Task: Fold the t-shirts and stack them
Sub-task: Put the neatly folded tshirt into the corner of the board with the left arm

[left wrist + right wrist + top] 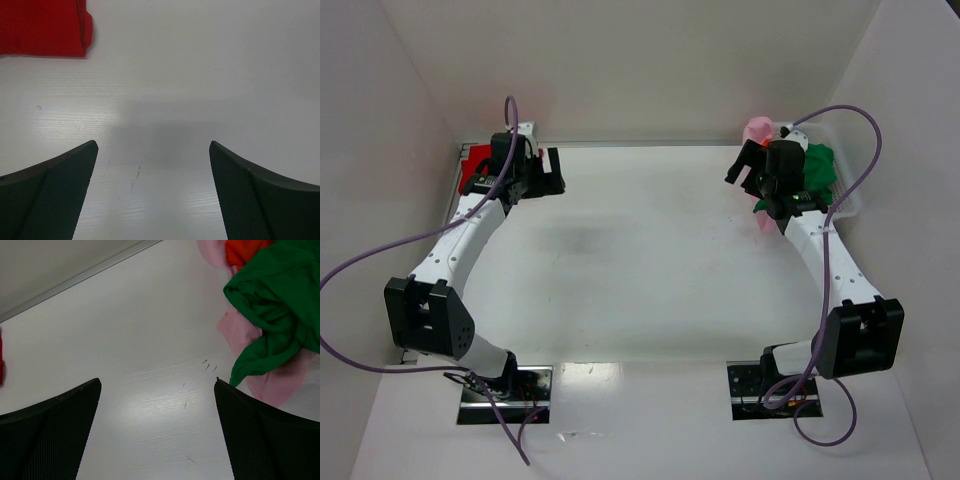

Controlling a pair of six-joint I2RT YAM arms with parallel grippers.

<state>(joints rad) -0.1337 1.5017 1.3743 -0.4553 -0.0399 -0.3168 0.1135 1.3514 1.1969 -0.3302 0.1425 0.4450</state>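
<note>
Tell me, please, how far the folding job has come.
Done: the red t-shirt looks folded at the far left. In hand: nothing; the left hand and right hand are open and empty. Left: the green t-shirt, pink t-shirt and orange t-shirt lie crumpled in a heap at the far right, still to fold and stack.

The red t-shirt lies flat at the table's far left corner and looks folded, with a thick rounded edge. At the table's far right corner, the dark green t-shirt lies crumpled over the pale pink t-shirt. The orange t-shirt is bunched behind them.
</note>
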